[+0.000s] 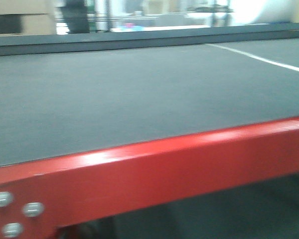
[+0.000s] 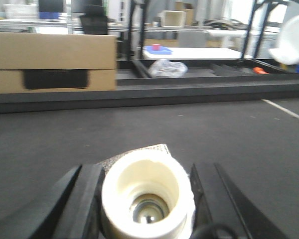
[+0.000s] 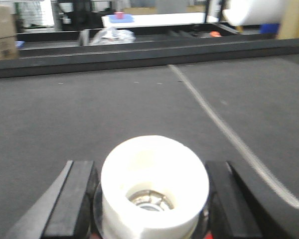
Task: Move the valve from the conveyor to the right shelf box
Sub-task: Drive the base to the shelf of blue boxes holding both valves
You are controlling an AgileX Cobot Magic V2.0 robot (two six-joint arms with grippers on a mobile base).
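Nearest me in the front view is the red frame beam, with the conveyor running wide and flat behind it. No part and no arm shows there.

From the left wrist, the left gripper has its black fingers standing either side of a white cup with a metal ring inside. I cannot tell whether they are pinching it or only flanking it. The right gripper shows the same arrangement around its own white cup, and again I cannot tell if the pincer is spread or pressed.

Just past the far rim of the left cup a pale speckled grey edge peeks out on the belt. I take that to be the valve, mostly hidden and close in front of the left gripper.

My read on handling: a small metal part, stiff, not fragile, dense for its size. A rounded knob would be slippery between flat pads, so I would close across the body below the knob and low to the belt, not on the crown.

Farther out a white line crosses the belt, then comes the black rail, and beyond it a cardboard box
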